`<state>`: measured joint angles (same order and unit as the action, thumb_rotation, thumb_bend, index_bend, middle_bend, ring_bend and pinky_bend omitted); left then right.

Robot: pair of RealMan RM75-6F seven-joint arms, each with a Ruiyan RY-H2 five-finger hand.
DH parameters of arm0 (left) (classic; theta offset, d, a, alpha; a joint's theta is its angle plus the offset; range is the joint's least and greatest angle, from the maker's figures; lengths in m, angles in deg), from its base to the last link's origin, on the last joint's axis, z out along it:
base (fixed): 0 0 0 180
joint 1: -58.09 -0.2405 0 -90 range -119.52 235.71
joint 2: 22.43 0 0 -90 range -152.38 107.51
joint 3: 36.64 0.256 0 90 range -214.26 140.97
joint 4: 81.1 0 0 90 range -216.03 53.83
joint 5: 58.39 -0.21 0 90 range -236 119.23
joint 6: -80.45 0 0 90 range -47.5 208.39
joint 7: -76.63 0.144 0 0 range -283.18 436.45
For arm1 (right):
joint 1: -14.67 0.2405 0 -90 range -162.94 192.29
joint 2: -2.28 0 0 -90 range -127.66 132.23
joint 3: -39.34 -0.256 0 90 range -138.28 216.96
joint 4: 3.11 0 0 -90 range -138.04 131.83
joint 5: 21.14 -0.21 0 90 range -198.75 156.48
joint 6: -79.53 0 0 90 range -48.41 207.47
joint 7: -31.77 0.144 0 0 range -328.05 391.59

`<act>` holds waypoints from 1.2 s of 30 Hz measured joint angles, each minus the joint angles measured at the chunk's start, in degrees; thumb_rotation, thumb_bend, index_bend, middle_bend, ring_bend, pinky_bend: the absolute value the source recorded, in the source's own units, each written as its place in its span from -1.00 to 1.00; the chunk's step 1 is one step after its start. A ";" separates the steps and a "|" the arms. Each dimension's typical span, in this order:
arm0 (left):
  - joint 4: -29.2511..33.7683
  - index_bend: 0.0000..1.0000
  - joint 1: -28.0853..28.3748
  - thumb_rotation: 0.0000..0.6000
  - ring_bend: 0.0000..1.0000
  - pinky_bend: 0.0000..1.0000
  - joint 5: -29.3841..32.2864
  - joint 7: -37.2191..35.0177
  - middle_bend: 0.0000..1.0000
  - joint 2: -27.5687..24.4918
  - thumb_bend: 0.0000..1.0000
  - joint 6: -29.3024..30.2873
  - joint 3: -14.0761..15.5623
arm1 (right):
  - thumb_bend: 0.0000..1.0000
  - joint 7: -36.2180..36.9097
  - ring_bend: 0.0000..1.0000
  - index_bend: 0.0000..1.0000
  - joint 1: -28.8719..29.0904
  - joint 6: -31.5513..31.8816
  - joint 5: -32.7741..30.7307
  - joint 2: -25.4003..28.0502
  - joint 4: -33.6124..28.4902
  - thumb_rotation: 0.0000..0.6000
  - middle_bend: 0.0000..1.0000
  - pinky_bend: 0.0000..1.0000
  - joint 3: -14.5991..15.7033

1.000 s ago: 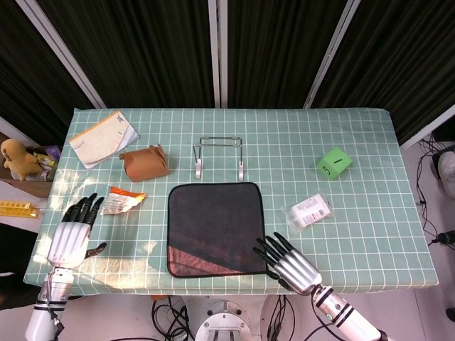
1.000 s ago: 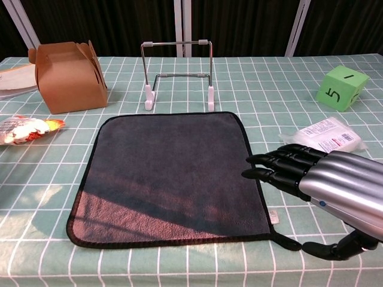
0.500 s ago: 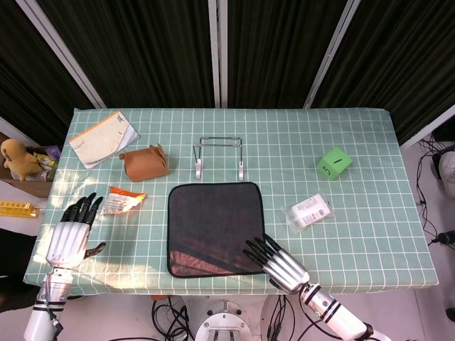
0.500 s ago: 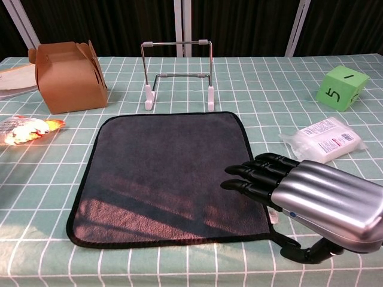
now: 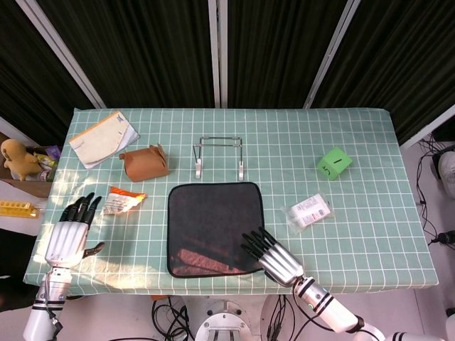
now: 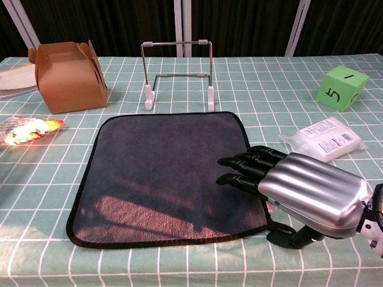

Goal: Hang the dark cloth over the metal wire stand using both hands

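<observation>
The dark cloth [image 5: 213, 226] [image 6: 161, 173] lies flat on the table in front of the metal wire stand [image 5: 220, 158] [image 6: 178, 72], which is upright and bare. My right hand [image 5: 274, 258] [image 6: 299, 190] hovers over the cloth's near right corner, fingers stretched out and slightly apart over the fabric, thumb below off the edge, holding nothing. My left hand [image 5: 69, 230] is far to the left near the table's front edge, open and flat, away from the cloth; the chest view does not show it.
A brown paper box [image 5: 145, 163] [image 6: 67, 76] stands left of the stand. An orange snack packet [image 5: 122, 200] [image 6: 25, 128] lies near my left hand. A white wipes pack [image 5: 307, 211] [image 6: 324, 139], a green numbered cube [image 5: 333, 163] [image 6: 342, 88] and a notebook [image 5: 104, 138] also sit on the table.
My right hand has slid left and forward, from beside the cloth's right edge to over its near right corner. The left hand has drifted slightly left. The cloth's near right corner has shifted slightly forward.
</observation>
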<state>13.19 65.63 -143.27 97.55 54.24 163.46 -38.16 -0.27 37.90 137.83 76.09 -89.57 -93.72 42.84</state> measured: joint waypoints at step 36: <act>-0.08 -0.95 -0.23 1.00 -0.87 -0.63 -1.31 -4.80 -0.92 -1.16 -1.00 0.28 0.73 | -0.19 9.48 -1.00 0.93 3.08 10.84 5.96 -11.21 14.95 1.00 -1.00 -1.00 -1.46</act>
<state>13.11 65.40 -144.57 92.75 53.08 163.74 -37.44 9.20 40.97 148.67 82.05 -100.78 -78.77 41.38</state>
